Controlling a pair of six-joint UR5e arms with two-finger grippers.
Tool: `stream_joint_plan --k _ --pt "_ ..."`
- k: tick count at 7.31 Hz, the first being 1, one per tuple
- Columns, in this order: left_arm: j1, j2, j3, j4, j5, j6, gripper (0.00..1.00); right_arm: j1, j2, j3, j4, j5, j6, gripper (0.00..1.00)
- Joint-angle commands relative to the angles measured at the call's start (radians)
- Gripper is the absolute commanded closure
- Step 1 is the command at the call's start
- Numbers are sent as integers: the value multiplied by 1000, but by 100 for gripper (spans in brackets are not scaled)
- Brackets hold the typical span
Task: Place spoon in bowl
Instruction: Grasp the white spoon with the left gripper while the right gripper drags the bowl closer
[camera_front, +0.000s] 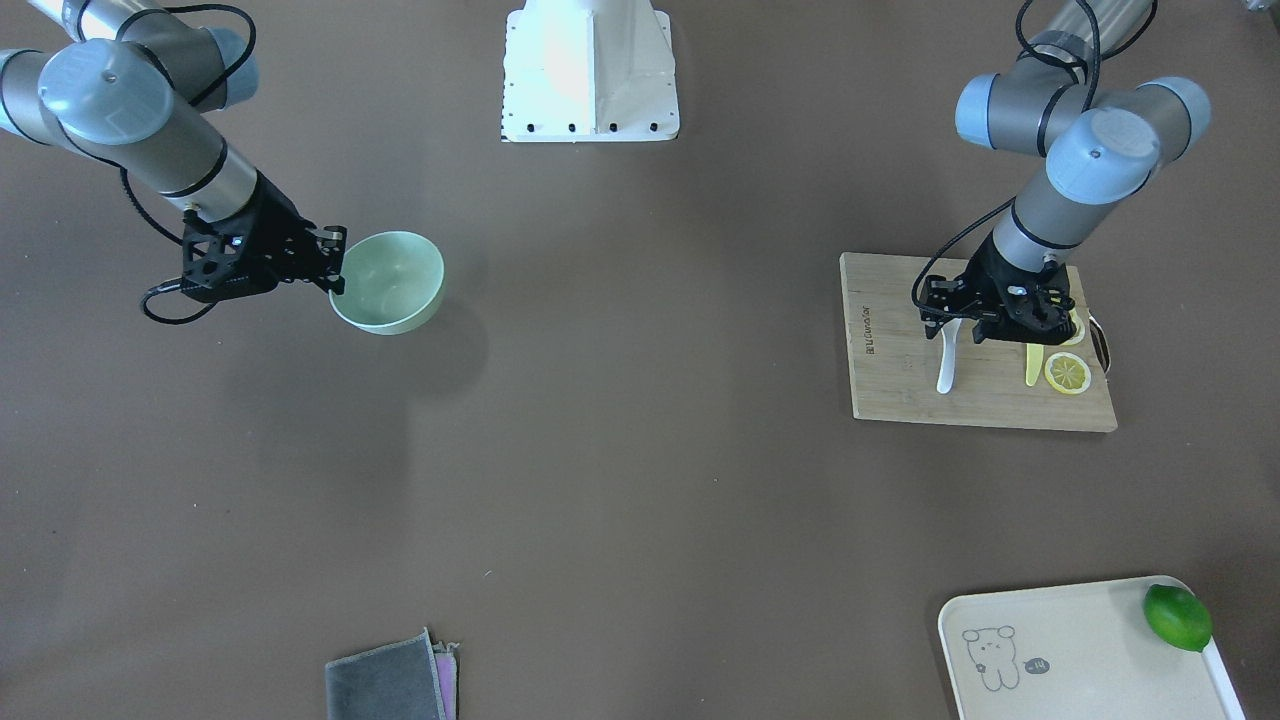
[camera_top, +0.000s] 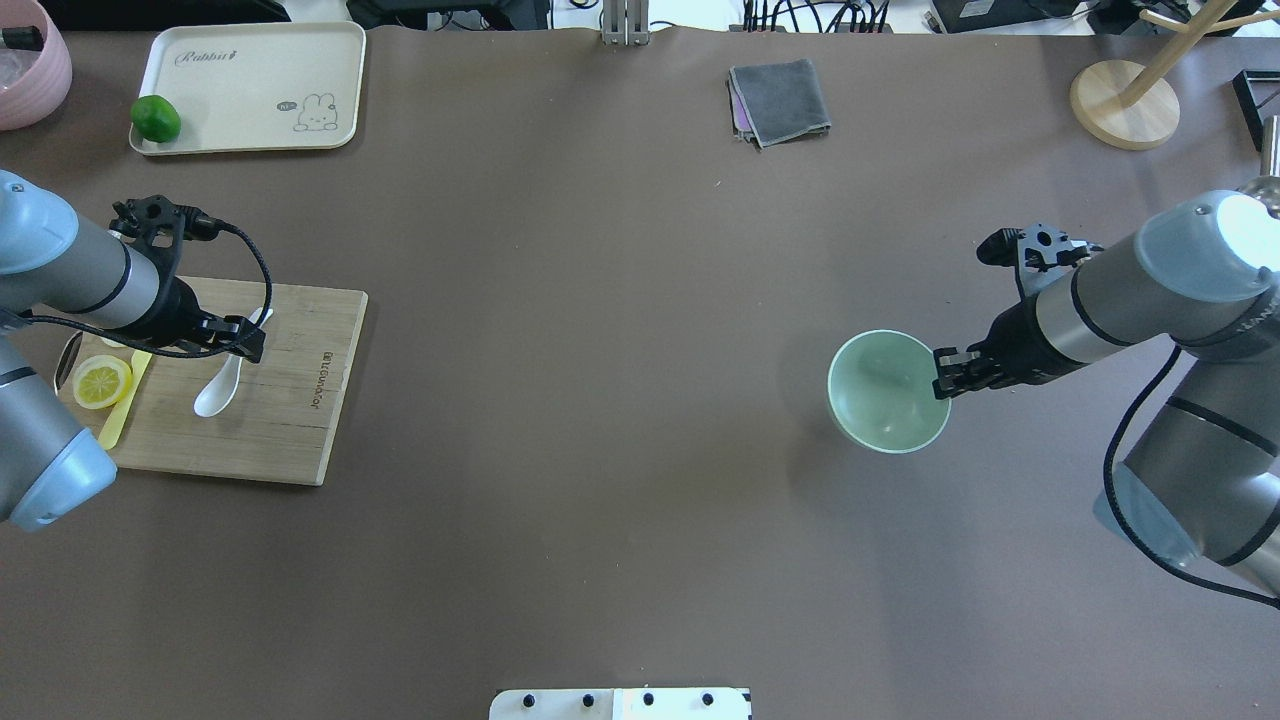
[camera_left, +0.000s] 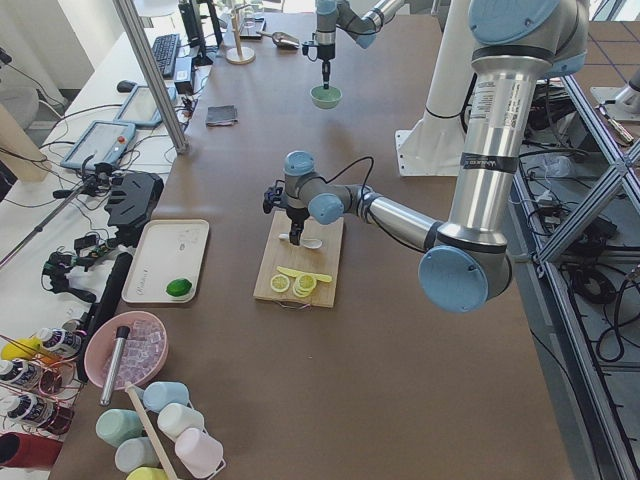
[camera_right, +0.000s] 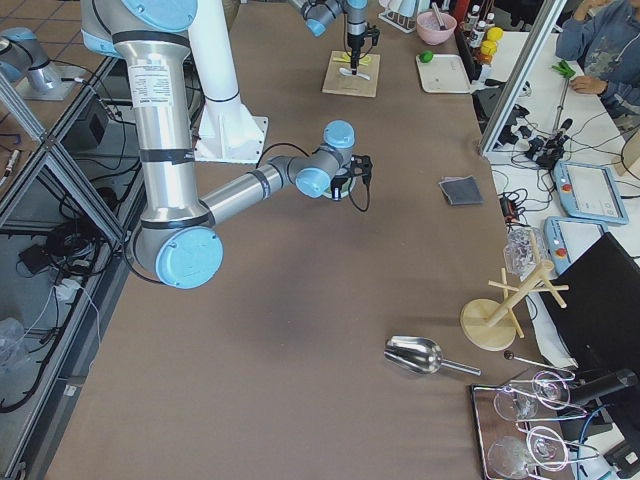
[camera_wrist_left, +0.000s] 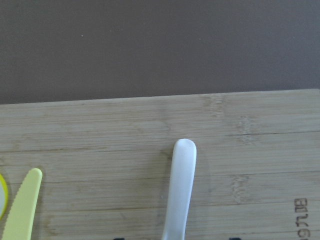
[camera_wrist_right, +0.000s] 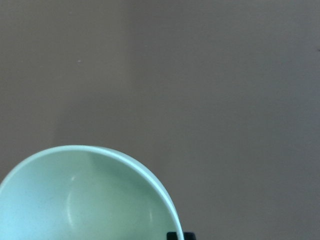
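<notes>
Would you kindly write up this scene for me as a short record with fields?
spoon: white, lying on the cutting board, near the yellow knife and a lemon slice
bowl: mint-green, empty, far across the table from the board
left end effector: open, low over the spoon's handle
right end effector: shut on the bowl's rim
task state: spoon not yet in bowl
</notes>
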Motion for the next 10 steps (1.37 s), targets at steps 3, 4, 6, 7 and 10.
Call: stream_joint_plan --k 3,4,6,7,10 --pt "15 -31 37 -2 0 1 49 -210 247 2 -196 -178 209 100" --pt "15 -32 37 -2 0 1 56 -251 275 -2 -230 -220 218 100" --pt "15 -37 41 0 0 1 59 -288 302 -18 -234 -241 237 100" --pt "15 -37 45 0 1 1 73 -303 303 -18 -234 -261 237 100" --pt "14 -54 25 0 -9 -2 100 -320 338 -51 -267 -289 238 100"
